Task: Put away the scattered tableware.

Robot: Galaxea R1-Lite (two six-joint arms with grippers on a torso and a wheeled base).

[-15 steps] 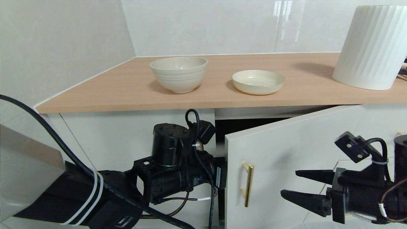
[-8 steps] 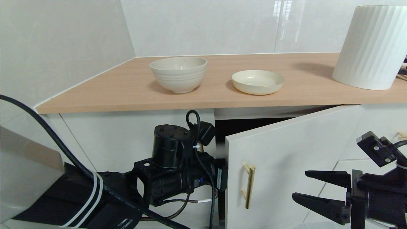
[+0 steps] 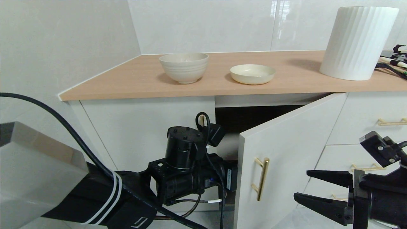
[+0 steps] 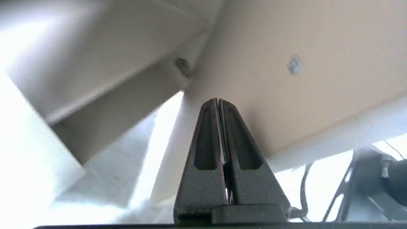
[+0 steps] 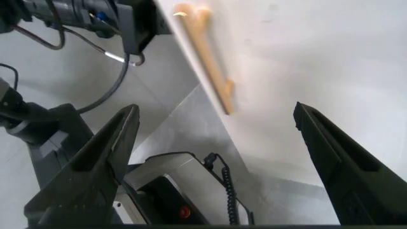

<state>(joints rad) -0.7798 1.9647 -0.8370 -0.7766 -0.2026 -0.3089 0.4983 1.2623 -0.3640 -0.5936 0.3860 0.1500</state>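
A cream bowl and a shallow cream dish stand side by side on the wooden counter. Below them a white cabinet door with a gold handle stands partly open. My left arm reaches low into the gap at the door's free edge. In the left wrist view my left gripper is shut, close to the door's inner face. My right gripper stands open, low and to the right of the handle. The right wrist view shows the right gripper spread wide below the handle.
A tall white ribbed container stands at the counter's right, with utensils lying beyond it. Drawers with gold handles sit to the right of the open door. A wall closes off the left side.
The head camera has pulled back and shifted, so the whole scene sits differently. My right gripper is still to the right of the handle. The door stands a little wider.
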